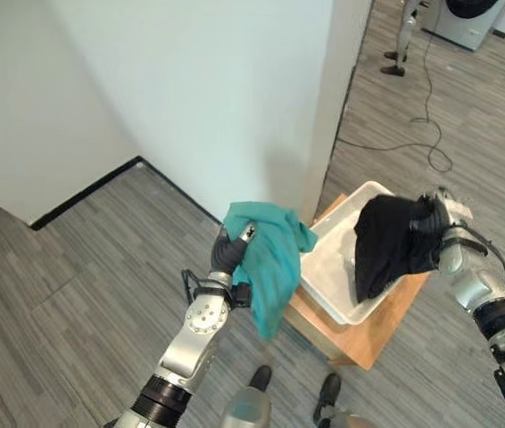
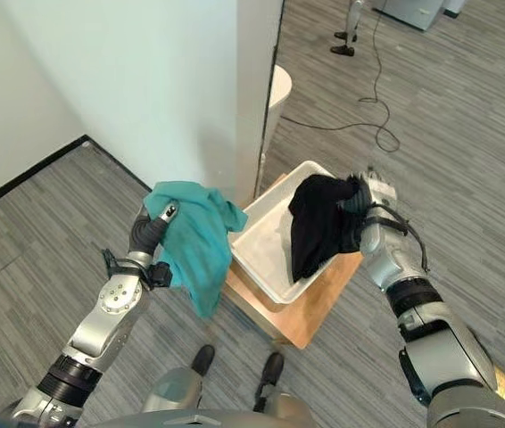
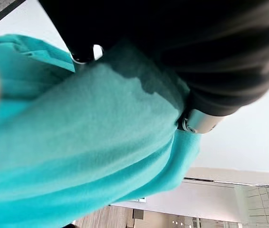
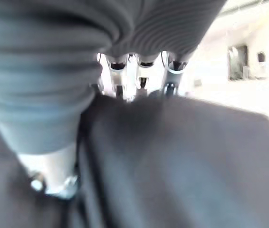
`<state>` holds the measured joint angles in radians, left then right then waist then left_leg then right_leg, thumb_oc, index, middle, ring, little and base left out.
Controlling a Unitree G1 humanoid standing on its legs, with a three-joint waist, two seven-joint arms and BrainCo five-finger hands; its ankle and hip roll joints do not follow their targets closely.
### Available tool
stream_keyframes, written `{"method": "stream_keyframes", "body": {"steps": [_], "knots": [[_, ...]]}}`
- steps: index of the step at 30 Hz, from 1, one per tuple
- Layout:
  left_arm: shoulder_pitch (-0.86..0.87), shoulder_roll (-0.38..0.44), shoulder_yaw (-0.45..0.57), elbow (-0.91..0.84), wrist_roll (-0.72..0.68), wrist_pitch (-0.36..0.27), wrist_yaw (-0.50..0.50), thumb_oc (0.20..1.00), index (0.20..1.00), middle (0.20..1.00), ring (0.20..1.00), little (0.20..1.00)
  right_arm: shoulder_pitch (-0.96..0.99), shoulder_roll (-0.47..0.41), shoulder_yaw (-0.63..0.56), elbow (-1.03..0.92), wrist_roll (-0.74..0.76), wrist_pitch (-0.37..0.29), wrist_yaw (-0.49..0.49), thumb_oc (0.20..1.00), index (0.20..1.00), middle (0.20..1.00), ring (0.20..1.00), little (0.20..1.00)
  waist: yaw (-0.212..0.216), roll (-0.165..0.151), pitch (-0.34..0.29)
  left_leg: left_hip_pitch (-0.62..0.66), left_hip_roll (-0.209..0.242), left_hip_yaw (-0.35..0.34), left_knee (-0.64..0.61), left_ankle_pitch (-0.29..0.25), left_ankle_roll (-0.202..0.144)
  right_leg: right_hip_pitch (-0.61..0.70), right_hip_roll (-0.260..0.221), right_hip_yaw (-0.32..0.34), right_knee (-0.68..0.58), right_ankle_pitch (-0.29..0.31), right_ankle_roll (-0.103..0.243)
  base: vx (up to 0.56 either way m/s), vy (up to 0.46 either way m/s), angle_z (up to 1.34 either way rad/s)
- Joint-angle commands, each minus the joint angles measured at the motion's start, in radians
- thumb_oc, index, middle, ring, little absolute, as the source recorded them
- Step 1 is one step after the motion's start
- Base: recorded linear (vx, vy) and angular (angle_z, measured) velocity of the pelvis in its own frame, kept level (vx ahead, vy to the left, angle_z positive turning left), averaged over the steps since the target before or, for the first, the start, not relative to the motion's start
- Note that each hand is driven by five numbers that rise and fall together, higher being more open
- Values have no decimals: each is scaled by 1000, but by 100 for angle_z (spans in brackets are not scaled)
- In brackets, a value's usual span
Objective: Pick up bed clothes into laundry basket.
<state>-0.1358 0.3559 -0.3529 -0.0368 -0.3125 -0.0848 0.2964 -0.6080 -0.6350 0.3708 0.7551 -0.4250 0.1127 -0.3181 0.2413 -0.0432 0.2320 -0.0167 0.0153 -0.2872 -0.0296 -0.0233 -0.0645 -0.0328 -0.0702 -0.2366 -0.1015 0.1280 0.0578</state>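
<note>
Fingers (image 1: 245,234) clutching teal cloth (image 1: 270,267), wall (image 1: 190,89) behind

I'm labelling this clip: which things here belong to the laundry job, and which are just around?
Job: teal cloth in the left hand; black garment in the right hand; white basket.

Just around: wooden stand, white wall, floor cable.
</note>
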Motion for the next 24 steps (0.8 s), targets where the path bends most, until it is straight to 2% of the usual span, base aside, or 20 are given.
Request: {"method": "stream_keyframes", "body": {"steps": [1,4,10,11,12,13,14,17,18,19,21,24], "knots": [[-97,3,-38,-71,-18,-66,-44,200,200,200,200,200,-133,-88,-12,-86,67,-7,-18,1000,1000,1000,1000,1000,-27,24,-41,-15,43,20,-58,26,-57,71,-37,-5,14,-138,81,35,31,-3],[-140,13,-67,-60,21,-69,-50,200,200,200,200,200,-147,-125,-41,40,138,-28,-53,1000,1000,1000,1000,1000,-37,35,-56,-7,38,18,-58,22,-56,83,-44,-9,14,-142,82,62,26,0],[-184,31,-33,-114,33,-89,-36,200,200,200,200,200,-132,-237,-116,-71,196,-64,-81,1000,1000,1000,1000,1000,-68,47,-71,11,38,33,-58,12,-55,94,-46,3,14,-148,85,40,13,0],[-208,29,-35,-136,26,-97,-35,200,200,200,200,200,-100,-262,-159,-103,210,-70,-104,1000,1000,1000,1000,1000,-85,51,-76,18,38,39,-58,7,-53,95,-47,12,14,-149,85,31,4,-11],[-209,29,-37,-136,25,-97,-36,200,200,200,200,200,-94,-263,-164,-107,209,-69,-104,1000,1000,1000,1000,1000,-83,51,-76,19,38,39,-58,7,-53,96,-47,12,14,-149,85,57,10,-22],[-233,32,-37,-177,21,-107,-46,200,200,200,200,200,-32,-281,-219,-105,218,-68,-124,1000,1000,1000,1000,1000,-107,59,-78,26,39,49,-58,0,-50,96,-48,22,14,-149,87,41,13,-28],[-244,33,-40,-194,22,-108,-45,200,200,200,200,200,21,-276,-266,-100,233,-68,-132,1000,1000,1000,1000,1000,-111,61,-79,30,40,56,-58,-5,-48,98,-48,28,14,-151,88,59,24,-16],[-350,29,-25,-216,90,-115,1,200,200,200,200,200,254,-168,-355,38,299,-68,-114,1000,1000,1000,1000,1000,-152,82,-80,42,41,76,-58,-15,-40,94,-53,53,14,-150,90,40,26,-26],[-384,30,-25,-208,118,-112,15,200,200,200,200,200,294,-128,-345,84,305,-71,-101,1000,1000,1000,1000,1000,-160,87,-78,45,42,82,-58,-18,-38,94,-54,57,14,-150,90,-29,19,-16],[-386,30,-28,-206,120,-113,17,200,200,200,200,200,293,-126,-346,87,305,-75,-102,1000,1000,1000,1000,1000,-159,84,-75,42,39,82,-58,-7,-38,90,-56,57,14,-138,90,-19,21,-25],[-470,37,-28,-174,159,-101,30,200,200,200,200,200,375,-4,-299,206,323,-73,-46,1000,1000,1000,1000,1000,-181,99,-72,49,42,95,-58,-16,-37,94,-54,64,14,-148,90,32,8,-27],[-542,41,-34,-143,146,-99,25,200,200,200,200,200,435,88,-263,306,323,-68,4,1000,1000,1000,1000,1000,-204,104,-67,42,40,107,-58,0,-39,85,-57,67,14,-135,92,16,-1,-10]]}}
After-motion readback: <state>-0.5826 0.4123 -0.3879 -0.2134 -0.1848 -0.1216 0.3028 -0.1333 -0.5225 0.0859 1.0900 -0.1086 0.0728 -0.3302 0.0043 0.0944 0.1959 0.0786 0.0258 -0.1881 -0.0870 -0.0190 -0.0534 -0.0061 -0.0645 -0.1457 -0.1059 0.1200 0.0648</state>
